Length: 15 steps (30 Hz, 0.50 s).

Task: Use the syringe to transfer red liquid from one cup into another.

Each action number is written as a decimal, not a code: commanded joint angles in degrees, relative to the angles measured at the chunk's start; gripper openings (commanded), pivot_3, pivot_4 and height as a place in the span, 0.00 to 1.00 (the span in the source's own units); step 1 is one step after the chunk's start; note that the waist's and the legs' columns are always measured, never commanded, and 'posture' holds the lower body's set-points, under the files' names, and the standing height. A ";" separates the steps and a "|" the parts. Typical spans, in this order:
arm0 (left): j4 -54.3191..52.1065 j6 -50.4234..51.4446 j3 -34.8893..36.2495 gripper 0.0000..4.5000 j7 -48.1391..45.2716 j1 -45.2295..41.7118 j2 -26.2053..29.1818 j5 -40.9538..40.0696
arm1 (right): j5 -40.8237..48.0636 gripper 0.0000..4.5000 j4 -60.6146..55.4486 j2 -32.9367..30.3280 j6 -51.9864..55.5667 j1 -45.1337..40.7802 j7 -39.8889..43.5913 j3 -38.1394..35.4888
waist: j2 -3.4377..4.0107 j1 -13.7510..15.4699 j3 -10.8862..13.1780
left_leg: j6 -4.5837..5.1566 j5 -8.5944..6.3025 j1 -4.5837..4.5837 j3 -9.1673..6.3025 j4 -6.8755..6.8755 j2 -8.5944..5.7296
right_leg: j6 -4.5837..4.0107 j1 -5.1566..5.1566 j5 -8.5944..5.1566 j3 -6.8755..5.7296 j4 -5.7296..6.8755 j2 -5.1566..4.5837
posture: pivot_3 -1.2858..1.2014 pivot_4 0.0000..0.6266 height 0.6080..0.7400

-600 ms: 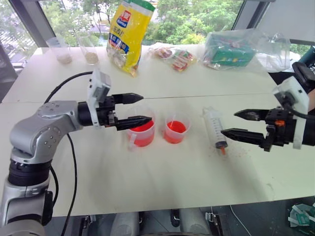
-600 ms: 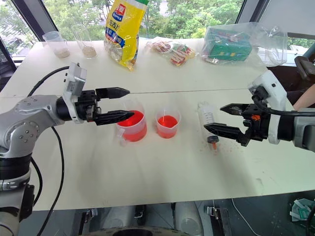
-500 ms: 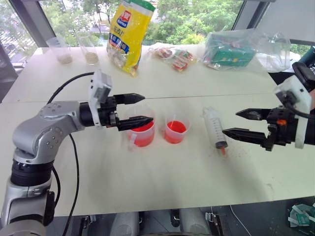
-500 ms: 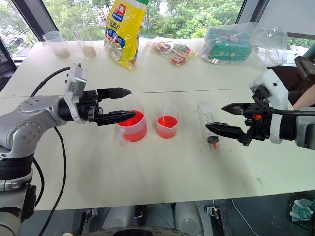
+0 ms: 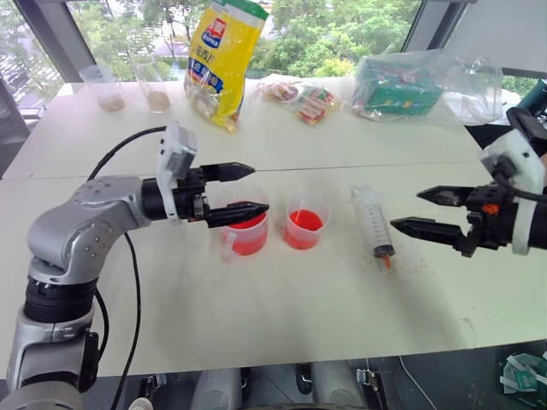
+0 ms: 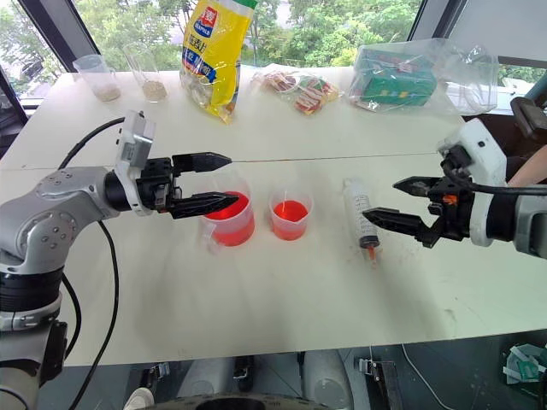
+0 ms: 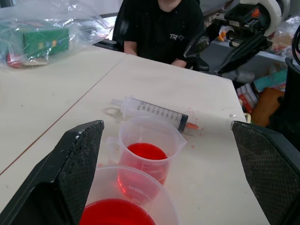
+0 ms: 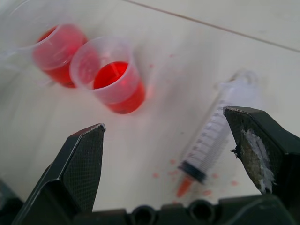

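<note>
White table (image 5: 282,333): left gripper (image 5: 241,189) open over handled cup (image 5: 246,232) of red liquid (image 5: 249,222); right gripper (image 5: 422,213) open, empty, beside syringe (image 5: 373,221) lying flat right of smaller cup (image 5: 306,224).

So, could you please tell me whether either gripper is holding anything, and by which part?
Nothing is held. The left gripper hangs open over the handled cup; the right gripper is open beside the syringe, which lies on the table.
</note>
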 commanded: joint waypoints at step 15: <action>1.40 -3.08 -0.81 1.00 -0.51 -1.61 -0.73 2.22 | -19.37 0.98 30.29 13.65 12.69 -29.38 -8.33 29.79 | 0.01 -0.08 0.00 | 0.04 -0.02 -0.06 0.07 0.00 -0.01 | 0.06 -0.07 0.05 0.06 -0.04 0.00 | 0.52 0.24 1.00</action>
